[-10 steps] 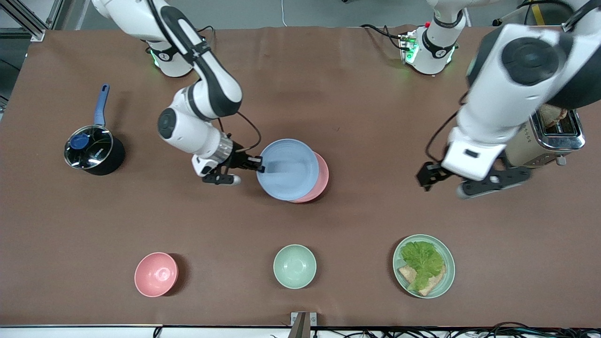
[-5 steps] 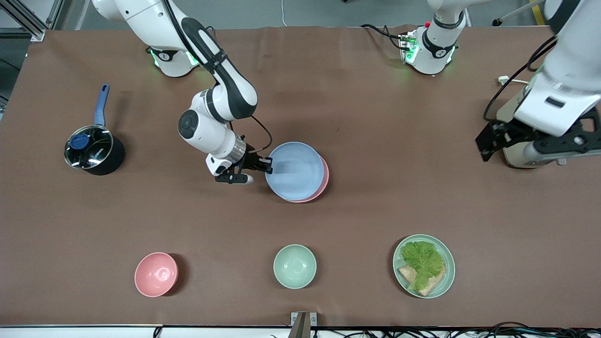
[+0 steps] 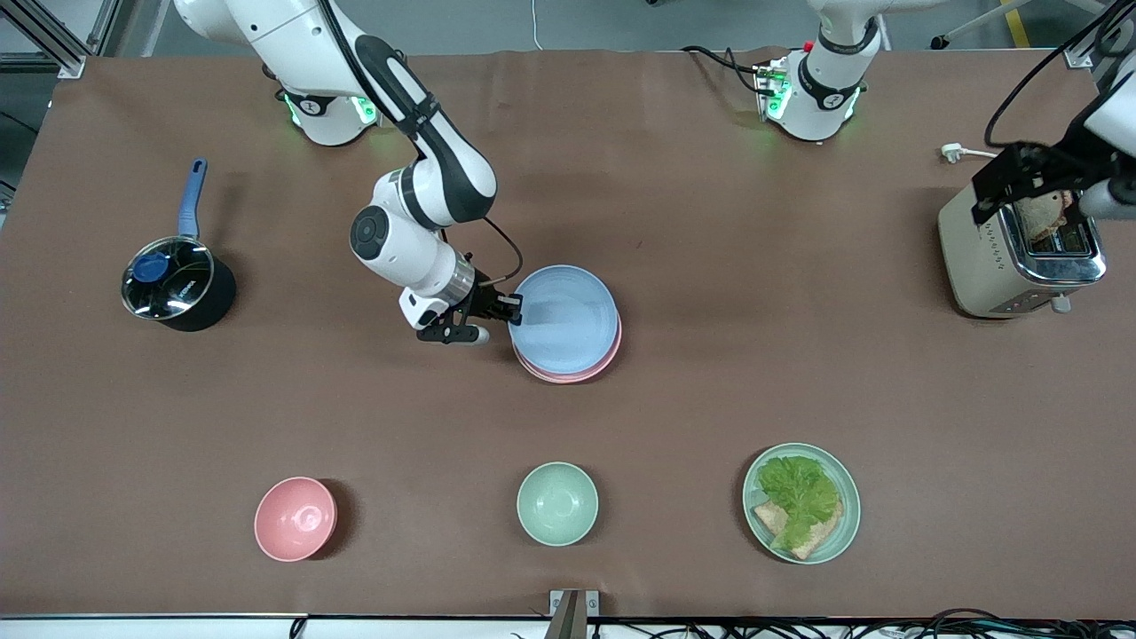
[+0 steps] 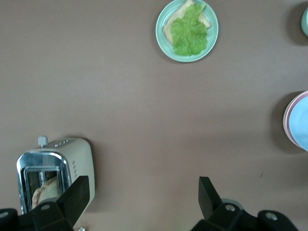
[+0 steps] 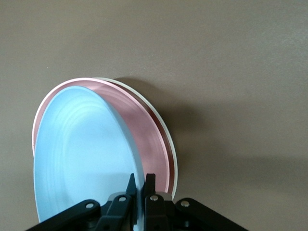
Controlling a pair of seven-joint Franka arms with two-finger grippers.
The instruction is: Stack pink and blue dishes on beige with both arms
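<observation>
A robotics lab set up as a mock kitchen.

2 white robot arms are bolted at the far edge of a table (image 3: 710,222) under a brown cover, their bases (image 3: 812,93) lit green, with loose cables (image 3: 887,626) along the near edge and metal framing (image 3: 53,35) at a far corner. On the table sits kitchenware: a toaster (image 3: 1012,257) holding bread, a lidded saucepan (image 3: 176,282), plates, 2 bowls, and a green plate of lettuce and toast (image 3: 801,502).
</observation>
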